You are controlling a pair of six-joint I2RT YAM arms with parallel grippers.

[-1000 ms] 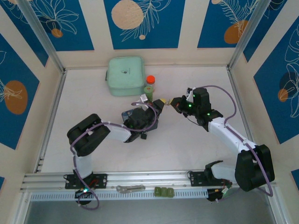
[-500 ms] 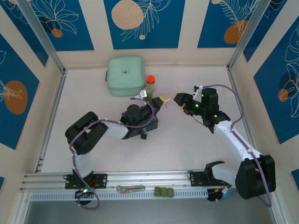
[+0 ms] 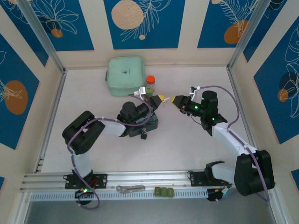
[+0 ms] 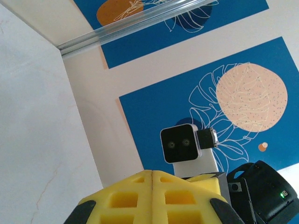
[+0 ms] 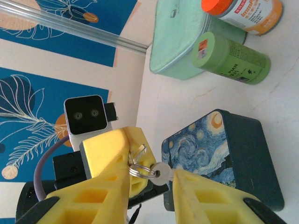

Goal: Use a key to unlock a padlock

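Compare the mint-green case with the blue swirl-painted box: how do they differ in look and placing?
Look: the mint-green case is plain pale green with one small mark on its lid, while the blue swirl-painted box has a swirling night-sky picture on top and dark sides.
Placing: the case sits close to the back wall, uncovered. The box lies nearer the middle of the table, partly under the left arm.
Both are squarish with rounded corners and lie flat.

One key [image 5: 161, 174], one blue painted box [image 5: 219, 154], one mint case [image 5: 180, 37], one orange-capped bottle [image 5: 243, 14], one green can [image 5: 231, 58], one grey tool [image 3: 130, 188].
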